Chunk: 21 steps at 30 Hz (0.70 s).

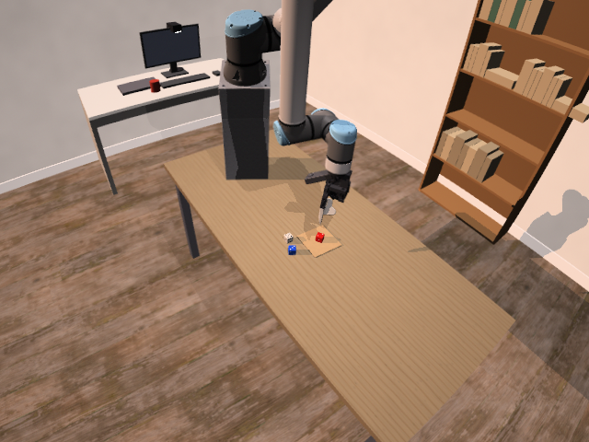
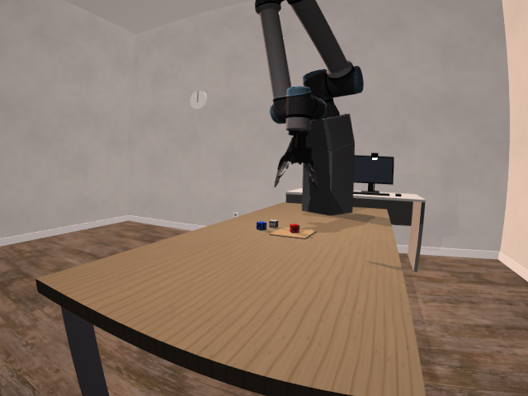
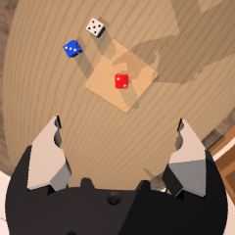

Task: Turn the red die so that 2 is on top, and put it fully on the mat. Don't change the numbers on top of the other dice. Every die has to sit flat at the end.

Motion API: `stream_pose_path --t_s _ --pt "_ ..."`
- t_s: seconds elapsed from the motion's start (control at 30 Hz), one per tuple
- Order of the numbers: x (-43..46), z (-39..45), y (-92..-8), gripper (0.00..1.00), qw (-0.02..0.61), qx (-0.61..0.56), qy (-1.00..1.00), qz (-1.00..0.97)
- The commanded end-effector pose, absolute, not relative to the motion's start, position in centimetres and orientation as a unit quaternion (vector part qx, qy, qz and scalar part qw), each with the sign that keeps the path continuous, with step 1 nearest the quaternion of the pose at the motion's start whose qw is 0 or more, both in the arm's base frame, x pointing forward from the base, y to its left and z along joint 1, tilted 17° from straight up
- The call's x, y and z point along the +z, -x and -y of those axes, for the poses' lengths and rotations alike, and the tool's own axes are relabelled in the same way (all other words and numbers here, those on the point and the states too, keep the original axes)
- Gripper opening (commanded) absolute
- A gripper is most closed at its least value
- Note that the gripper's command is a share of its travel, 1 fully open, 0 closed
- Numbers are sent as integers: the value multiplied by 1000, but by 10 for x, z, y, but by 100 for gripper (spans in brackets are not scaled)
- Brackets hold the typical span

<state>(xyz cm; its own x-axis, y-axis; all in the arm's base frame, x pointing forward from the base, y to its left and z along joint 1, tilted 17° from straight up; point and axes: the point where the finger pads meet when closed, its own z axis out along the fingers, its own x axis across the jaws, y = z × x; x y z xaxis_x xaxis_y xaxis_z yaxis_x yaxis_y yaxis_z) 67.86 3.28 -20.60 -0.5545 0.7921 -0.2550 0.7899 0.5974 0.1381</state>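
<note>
The claw (image 1: 328, 204) (image 2: 295, 185) (image 3: 118, 117) hovers above the counter (image 1: 380, 285) (image 2: 256, 289) (image 3: 39, 98), its fingers spread wide around nothing. Below and apart from it, the red die (image 1: 319, 237) (image 2: 294, 228) (image 3: 121, 81) sits on the mat (image 1: 317, 250) (image 2: 282, 233) (image 3: 105, 78), two pips facing up

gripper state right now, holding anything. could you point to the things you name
Gripper (image 1: 321, 202) (image 2: 295, 186) (image 3: 118, 117): open wide, holding nothing; the red die (image 1: 319, 237) (image 2: 294, 228) (image 3: 121, 81) sits on the mat (image 1: 317, 250) (image 2: 283, 233) (image 3: 104, 80), clear of the fingers.

Over by the wall, a dark monitor (image 1: 170, 46) (image 2: 374, 170) stands on a white desk (image 1: 102, 102) (image 2: 419, 197), a red mug (image 1: 155, 86) near its keyboard (image 1: 185, 80). Books fill parts of the brown bookcase (image 1: 509, 87).
</note>
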Motion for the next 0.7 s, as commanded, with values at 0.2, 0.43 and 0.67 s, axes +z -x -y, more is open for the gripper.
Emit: stream_pose_path --t_s 0.2,0.43,0.67 --pt "-183 -36 -673 100 147 4 -449 -882" --pt "-181 -36 -672 100 147 4 -449 -882" --pt "-181 -36 -672 100 147 4 -449 -882"
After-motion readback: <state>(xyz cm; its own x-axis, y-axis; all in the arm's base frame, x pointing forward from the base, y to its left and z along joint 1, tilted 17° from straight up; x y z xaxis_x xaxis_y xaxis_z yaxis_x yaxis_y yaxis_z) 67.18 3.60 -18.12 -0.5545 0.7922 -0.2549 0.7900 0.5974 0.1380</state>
